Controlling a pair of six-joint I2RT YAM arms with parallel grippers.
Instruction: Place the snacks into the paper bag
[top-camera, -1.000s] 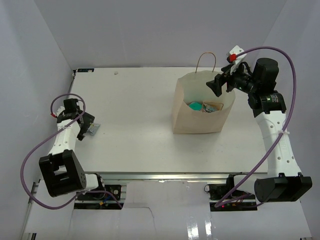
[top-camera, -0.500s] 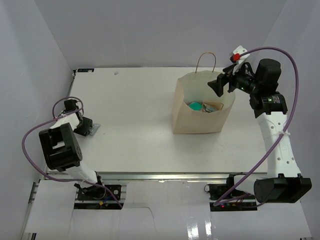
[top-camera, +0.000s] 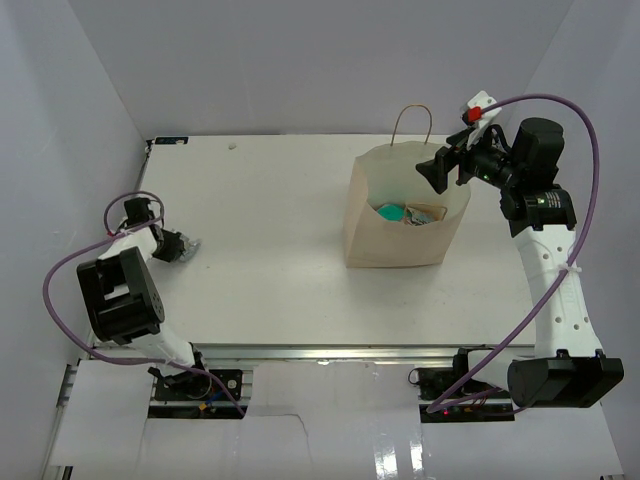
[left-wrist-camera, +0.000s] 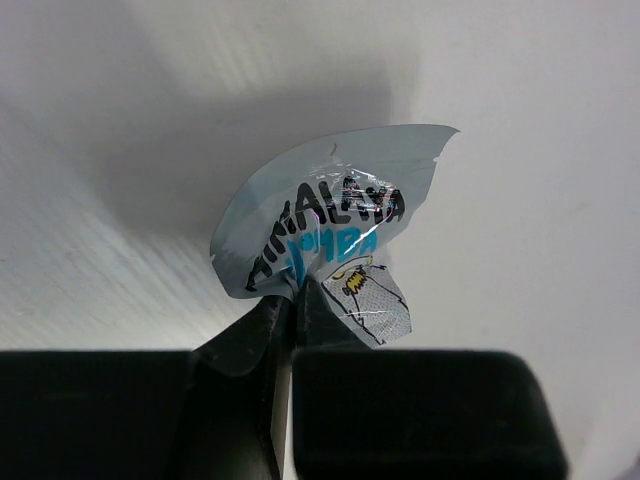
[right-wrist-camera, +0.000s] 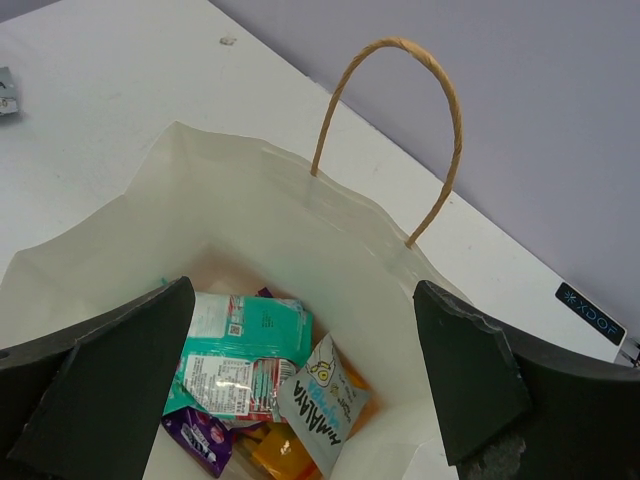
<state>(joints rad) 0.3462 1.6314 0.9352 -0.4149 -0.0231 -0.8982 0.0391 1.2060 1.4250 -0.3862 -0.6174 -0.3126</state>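
Left hand (left-wrist-camera: 290, 305) has just closed, now pinching the small silvery-blue glossy snack packet (left-wrist-camera: 330, 210) at 9 o'clock on the surface (top-camera: 270, 220); lift looks next. Right hand (top-camera: 437, 170) is hovering open over the tan kraft-paper bag (top-camera: 395, 240), 2 o'clock.

White table (top-camera: 270, 230); dark label (top-camera: 170, 140) far-left corner.

table (top-camera: 270, 220) — white | paper bag (top-camera: 395, 245) standing right; silvery packet (left-wrist-camera: 320, 220) near left edge
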